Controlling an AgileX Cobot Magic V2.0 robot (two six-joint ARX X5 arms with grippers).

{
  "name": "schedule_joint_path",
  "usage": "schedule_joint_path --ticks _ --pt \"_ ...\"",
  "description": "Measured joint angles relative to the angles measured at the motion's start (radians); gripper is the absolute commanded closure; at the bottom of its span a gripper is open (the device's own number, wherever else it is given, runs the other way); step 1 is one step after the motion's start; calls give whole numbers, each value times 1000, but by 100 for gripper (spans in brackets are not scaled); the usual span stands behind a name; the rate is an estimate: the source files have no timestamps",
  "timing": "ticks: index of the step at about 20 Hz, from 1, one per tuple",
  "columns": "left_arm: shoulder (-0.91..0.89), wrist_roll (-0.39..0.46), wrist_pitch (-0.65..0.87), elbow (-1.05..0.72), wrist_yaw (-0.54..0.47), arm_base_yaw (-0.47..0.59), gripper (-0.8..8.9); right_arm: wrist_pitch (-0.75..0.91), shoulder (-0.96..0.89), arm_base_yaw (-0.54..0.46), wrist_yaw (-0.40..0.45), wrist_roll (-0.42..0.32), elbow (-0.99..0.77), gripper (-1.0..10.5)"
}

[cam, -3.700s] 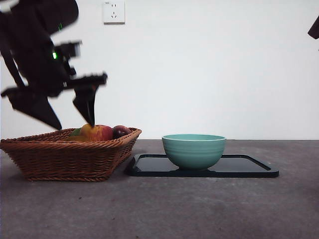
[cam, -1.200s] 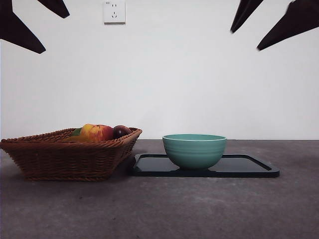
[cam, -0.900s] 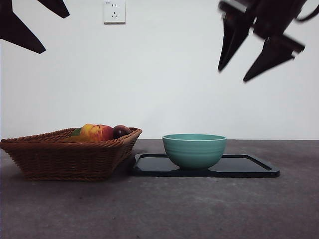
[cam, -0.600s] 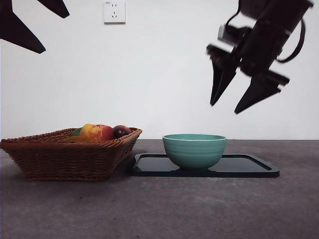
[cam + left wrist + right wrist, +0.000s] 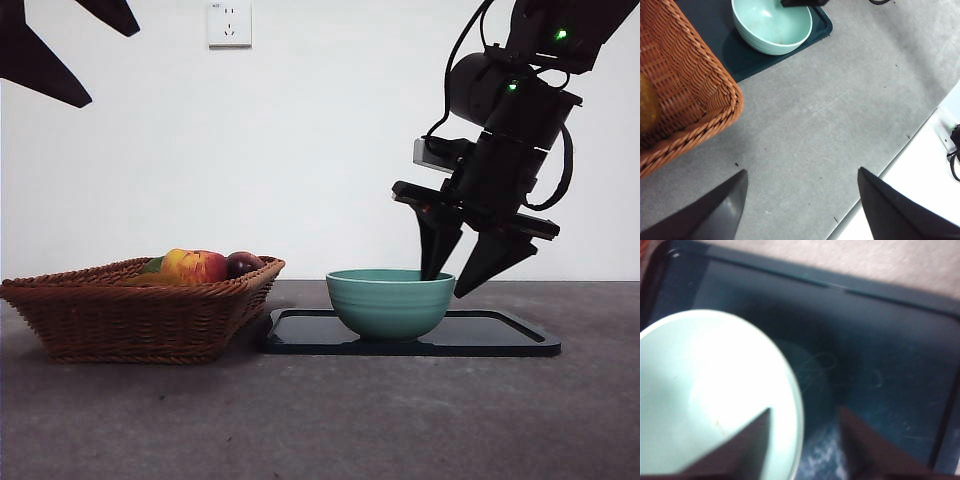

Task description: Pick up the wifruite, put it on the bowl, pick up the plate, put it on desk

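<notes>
The right gripper (image 5: 458, 285) was set at the bowl (image 5: 389, 302), its jaws apart astride the rim, one inside and one outside, evidently to grip the wall. The bowl stood on the tray (image 5: 500, 335). No kiwifruit could be made out; the bowl looked empty. The left gripper (image 5: 800, 210) was held high, jaws apart, beside the basket (image 5: 130, 310).

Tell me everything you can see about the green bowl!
The bowl is round, teal-green and looks ceramic, with faint ridges around its outside and a paler rim. It stands upright on the dark tray, beside the wicker basket. Its inside looks smooth and empty. The right gripper hangs open over its rim, one jaw inside the bowl and one outside. Whether the jaws touch the rim cannot be told.
</notes>
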Motion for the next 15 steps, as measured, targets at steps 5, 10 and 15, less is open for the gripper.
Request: schedule_joint_path --ticks 5,10,15 --pt "0 0 0 0 0 0 467 12 0 0 2 0 0 934" --pt "0 0 0 0 0 0 467 0 -103 0 10 0 0 934" --pt "0 3 0 0 0 0 467 -136 -323 1 9 -15 4 934"
